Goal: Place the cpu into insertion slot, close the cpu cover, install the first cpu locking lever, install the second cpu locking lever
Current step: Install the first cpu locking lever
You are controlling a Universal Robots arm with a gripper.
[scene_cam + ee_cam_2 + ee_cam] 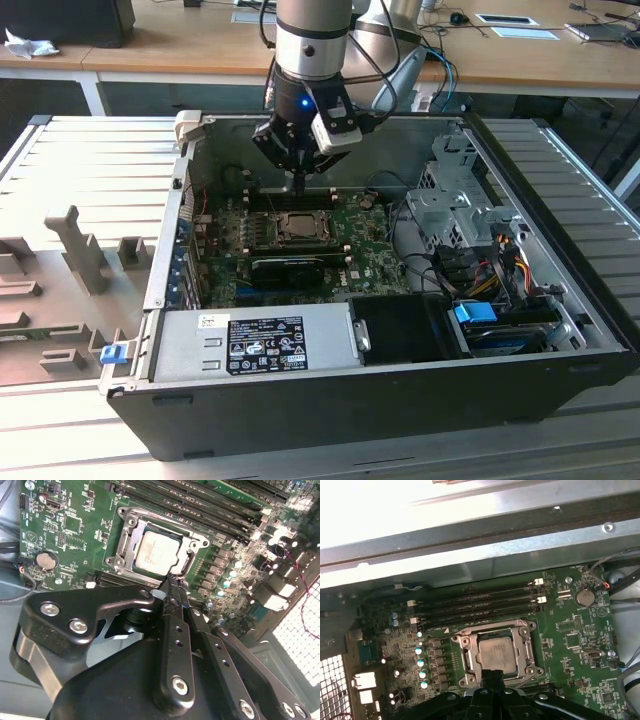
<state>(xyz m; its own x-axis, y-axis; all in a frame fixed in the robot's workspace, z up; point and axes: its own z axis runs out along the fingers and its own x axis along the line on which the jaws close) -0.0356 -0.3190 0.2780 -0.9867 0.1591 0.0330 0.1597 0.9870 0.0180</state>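
Pincer (172,581) closed, at cpu cover (127,537) edge

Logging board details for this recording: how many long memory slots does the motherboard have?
4. The memory slots lie side by side as parallel strips, between the processor socket and the metal case wall. Some look partly hidden by the gripper.

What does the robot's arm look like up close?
The arm is a fat silver tube with a black band and a glowing blue light, with black cables looping beside it. Its gripper is black, built from jointed bars dotted with shiny silver screws.
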